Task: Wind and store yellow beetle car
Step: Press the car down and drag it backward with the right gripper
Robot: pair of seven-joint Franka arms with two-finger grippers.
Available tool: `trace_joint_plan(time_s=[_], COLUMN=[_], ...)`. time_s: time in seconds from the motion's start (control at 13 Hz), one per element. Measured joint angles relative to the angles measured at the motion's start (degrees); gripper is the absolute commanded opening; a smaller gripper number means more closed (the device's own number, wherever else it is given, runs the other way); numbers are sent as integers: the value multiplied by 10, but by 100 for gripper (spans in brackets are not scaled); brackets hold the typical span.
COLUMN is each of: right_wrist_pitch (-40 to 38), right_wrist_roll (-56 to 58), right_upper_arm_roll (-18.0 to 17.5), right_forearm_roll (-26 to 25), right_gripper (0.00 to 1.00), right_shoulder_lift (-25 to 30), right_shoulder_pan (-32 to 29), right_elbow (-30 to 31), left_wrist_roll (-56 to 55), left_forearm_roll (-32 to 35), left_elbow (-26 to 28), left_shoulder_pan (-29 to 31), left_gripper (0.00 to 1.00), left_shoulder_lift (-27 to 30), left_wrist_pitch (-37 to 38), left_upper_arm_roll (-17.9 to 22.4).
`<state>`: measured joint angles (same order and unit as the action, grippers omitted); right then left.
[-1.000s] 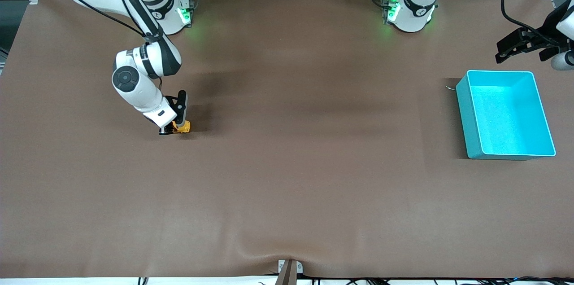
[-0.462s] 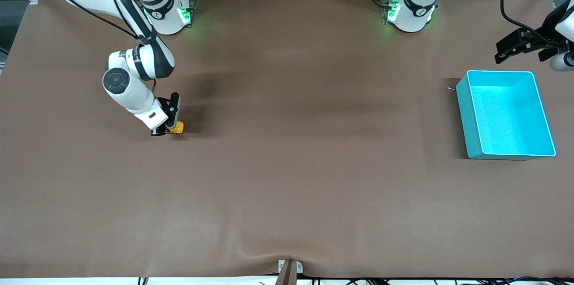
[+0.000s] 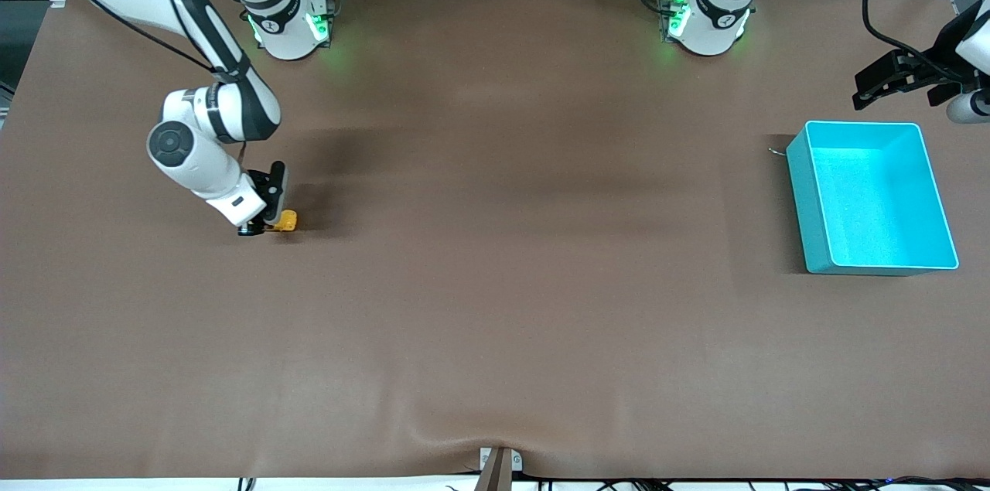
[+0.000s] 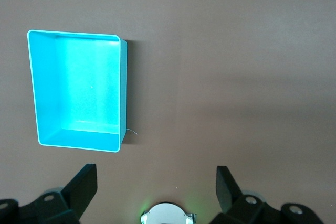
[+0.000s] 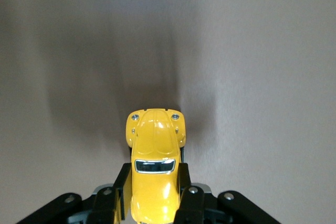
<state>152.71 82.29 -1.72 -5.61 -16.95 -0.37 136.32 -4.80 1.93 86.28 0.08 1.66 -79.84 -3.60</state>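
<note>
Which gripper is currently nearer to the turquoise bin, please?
Left. The left gripper hangs open beside the turquoise bin; the right gripper is at the right arm's end, shut on the yellow beetle car.

Object: small glossy yellow beetle-shaped toy car (image 3: 286,222) (image 5: 154,174), dark windows
Pose: upright, wheels on the brown table, nose pointed away from the fingers gripping its sides
Location: toward the right arm's end of the table

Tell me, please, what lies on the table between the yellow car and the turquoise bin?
Only bare brown table lies between the yellow beetle car and the turquoise bin, as the front view shows.
</note>
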Motion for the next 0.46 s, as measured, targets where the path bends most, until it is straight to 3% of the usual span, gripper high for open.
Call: trace_joint_plan(time_s=[0.46], right_wrist_pitch=[-7], right_wrist_roll=[61], right_upper_arm_roll=[0], right_forearm_roll=[0], right_gripper=[18], right_shoulder_lift=[-5], right_shoulder_pan=[-37], right_elbow=[-9], left_wrist_roll=[0], left_forearm_roll=[0], left_elbow=[2], left_shoulder_pan=[0], left_gripper=[100], left_shoulder_lift=[0], left_wrist_pitch=[0], left_upper_arm_roll=[0])
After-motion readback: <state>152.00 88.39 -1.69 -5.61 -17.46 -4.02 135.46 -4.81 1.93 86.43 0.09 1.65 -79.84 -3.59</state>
